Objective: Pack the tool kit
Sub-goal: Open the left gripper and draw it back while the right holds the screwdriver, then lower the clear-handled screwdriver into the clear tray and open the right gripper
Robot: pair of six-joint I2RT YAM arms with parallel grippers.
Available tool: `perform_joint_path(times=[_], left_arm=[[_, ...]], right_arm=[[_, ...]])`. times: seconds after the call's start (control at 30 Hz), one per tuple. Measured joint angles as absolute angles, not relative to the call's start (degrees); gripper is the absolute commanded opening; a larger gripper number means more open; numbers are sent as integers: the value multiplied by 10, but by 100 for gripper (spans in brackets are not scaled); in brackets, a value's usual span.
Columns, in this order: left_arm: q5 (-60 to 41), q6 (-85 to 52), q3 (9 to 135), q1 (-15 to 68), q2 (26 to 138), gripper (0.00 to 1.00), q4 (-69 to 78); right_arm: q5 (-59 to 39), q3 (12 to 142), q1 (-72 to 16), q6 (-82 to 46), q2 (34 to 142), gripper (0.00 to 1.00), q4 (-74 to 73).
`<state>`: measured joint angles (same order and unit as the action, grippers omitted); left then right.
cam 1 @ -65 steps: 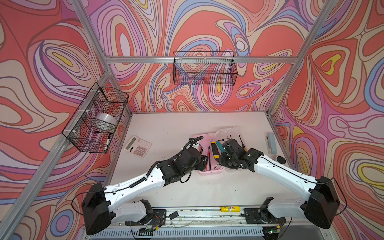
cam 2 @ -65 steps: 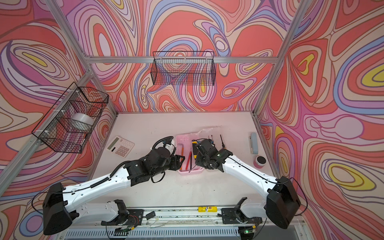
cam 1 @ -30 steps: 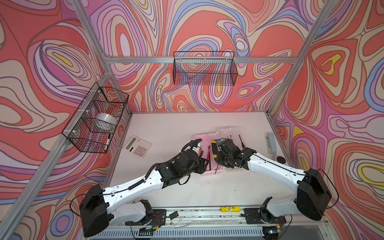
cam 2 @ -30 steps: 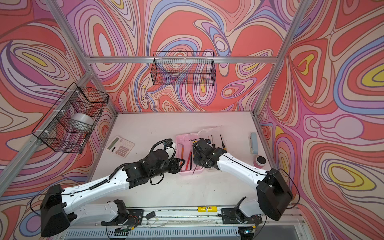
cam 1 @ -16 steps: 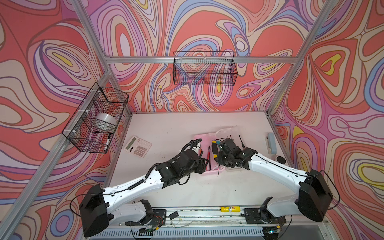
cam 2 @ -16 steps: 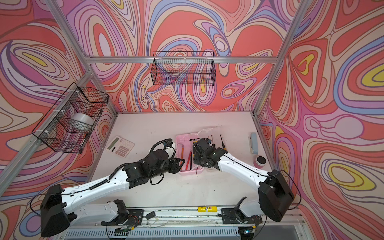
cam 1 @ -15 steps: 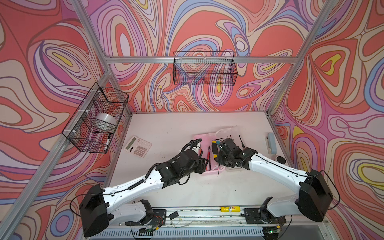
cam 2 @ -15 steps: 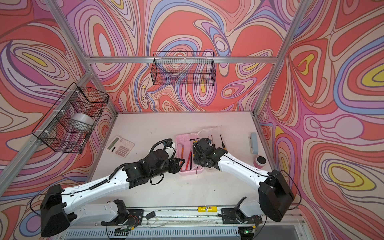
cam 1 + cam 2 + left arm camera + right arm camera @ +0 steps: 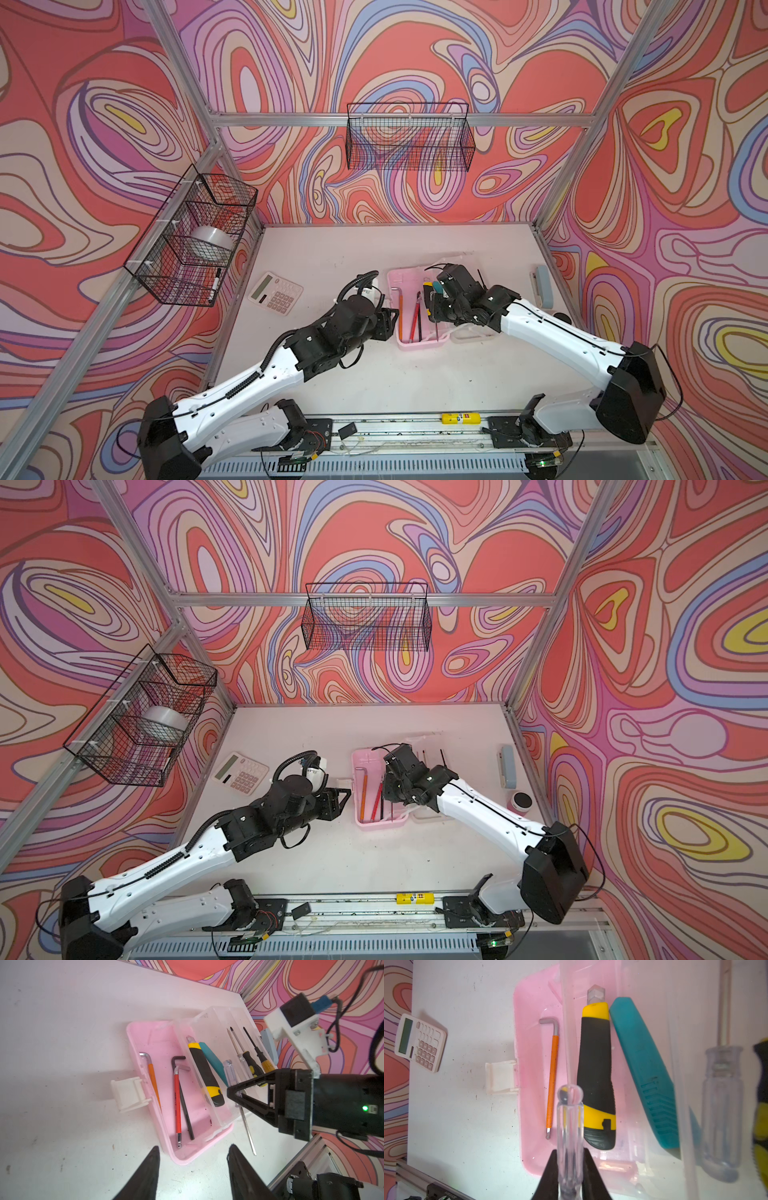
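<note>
Right hand (image 9: 234,1094) pinching a clear-handled screwdriver (image 9: 570,1124) above the pink box (image 9: 149,1043).
Left hand (image 9: 193,1147) spread, just left of the box; both top views hide the pinch beneath the wrist.

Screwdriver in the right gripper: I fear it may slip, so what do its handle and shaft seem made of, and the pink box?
The screwdriver handle looks like clear hard plastic, glossy: see-through, with highlights on its rounded end, so probably slick. Its shaft seems grey metal, likely steel, with a dull sheen. The box looks like moulded pink plastic, smooth and faintly shiny.
</note>
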<state>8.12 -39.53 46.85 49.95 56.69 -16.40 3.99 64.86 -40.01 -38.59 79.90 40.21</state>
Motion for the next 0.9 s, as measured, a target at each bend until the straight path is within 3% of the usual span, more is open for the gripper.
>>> perform_joint_path(times=[0.37, 0.6, 0.9], left_arm=[[94, -390, 449, 488, 540, 53, -200], [91, -390, 449, 488, 557, 53, -199], [86, -390, 449, 487, 581, 53, -194]], right_arm=[[197, 755, -343, -247, 799, 0, 522], [213, 749, -263, -183, 804, 0, 525], [205, 695, -231, -148, 834, 0, 479]])
